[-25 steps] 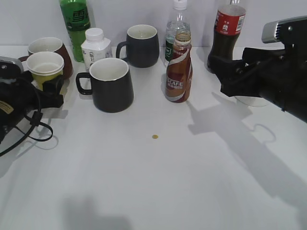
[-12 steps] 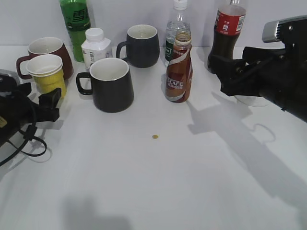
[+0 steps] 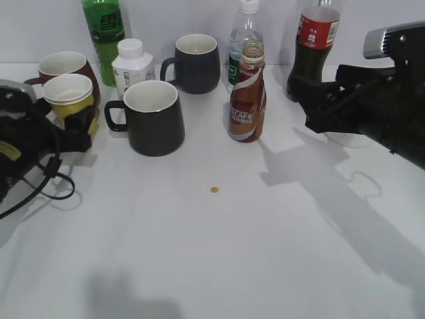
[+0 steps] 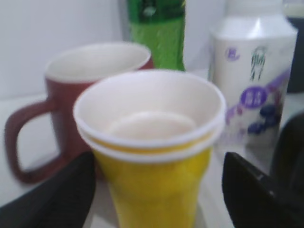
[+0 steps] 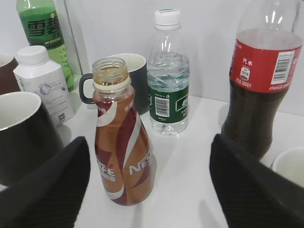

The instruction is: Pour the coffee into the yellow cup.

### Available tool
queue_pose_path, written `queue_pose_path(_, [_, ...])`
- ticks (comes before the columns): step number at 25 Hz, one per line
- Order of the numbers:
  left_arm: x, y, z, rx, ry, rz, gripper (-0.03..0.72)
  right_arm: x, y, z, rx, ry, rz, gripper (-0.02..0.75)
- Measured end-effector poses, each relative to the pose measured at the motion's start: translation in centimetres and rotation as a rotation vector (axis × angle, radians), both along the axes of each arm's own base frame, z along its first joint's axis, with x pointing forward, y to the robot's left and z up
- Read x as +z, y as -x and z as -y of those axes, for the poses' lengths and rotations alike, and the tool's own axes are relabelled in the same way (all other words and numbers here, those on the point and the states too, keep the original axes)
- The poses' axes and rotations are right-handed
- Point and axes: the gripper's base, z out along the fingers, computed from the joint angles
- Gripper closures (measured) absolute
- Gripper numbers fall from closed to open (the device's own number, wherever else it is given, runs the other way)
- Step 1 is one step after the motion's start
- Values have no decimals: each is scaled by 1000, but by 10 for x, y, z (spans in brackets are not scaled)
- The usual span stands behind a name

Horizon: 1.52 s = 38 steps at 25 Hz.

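Now, left claw (image 4: 154, 190): moved back in since a moment ago, spread around the yellow cup (image 3: 69, 95), upper left of frame.
Right claw (image 5: 147, 190): spread, unmoved, facing the coffee (image 3: 248, 93) at upper centre.
Meaning: cup grasp imminent; pouring not begun.

Bright even light; arm shadows fall toward 5 o'clock on white table (image 3: 219, 252); left wrist view soft, blurred; right wrist view sharp, glare on cola bottle (image 5: 266, 71)
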Motion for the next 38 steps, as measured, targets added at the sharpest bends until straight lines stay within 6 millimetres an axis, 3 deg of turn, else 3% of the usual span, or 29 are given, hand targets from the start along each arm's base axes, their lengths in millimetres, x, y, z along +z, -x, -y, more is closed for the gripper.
queue_pose_path(16, [-11, -37, 8, 3, -6, -24, 64, 0, 0, 0, 0, 0, 0, 150])
queue_pose_path(23, [-10, -37, 9, -3, -5, -13, 226, 0, 0, 0, 0, 0, 1, 150])
queue_pose_path(27, [-11, -24, 7, -14, -7, -12, 291, 0, 0, 0, 0, 0, 1, 150])
queue_pose_path(38, [3, 55, 2, -161, -27, -76, 303, 5, -10, -19, 147, 64, 58, 150])
